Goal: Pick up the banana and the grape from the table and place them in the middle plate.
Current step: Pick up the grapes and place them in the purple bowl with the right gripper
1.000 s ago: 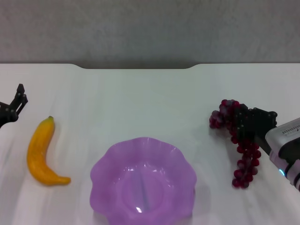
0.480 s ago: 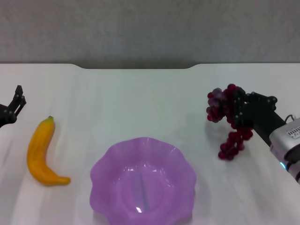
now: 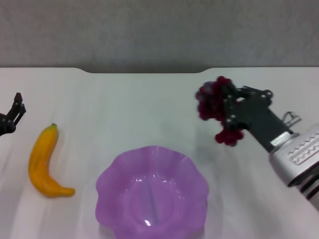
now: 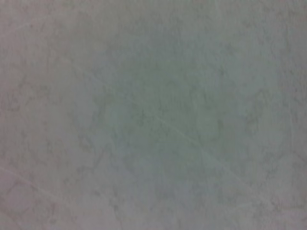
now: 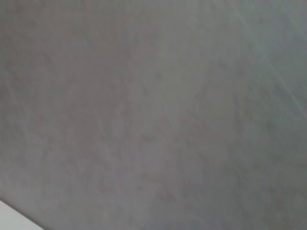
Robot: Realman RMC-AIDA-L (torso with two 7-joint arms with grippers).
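Observation:
My right gripper (image 3: pixel 225 107) is shut on the grape bunch (image 3: pixel 213 105), dark red-purple, and holds it in the air above the white table (image 3: pixel 149 104), to the upper right of the purple scalloped plate (image 3: pixel 152 191). The bunch's lower part hangs down under the gripper. The yellow-orange banana (image 3: pixel 42 162) lies on the table left of the plate, green tip pointing away from me. My left gripper (image 3: pixel 15 112) hangs above the table's left edge, just beyond the banana. Both wrist views show only a blank grey surface.
The table's far edge has a shallow notch (image 3: pixel 147 70) with a grey wall behind it.
My right gripper has lifted the grape bunch off the table and carried it up and to the left, toward the plate. The left arm has barely moved.

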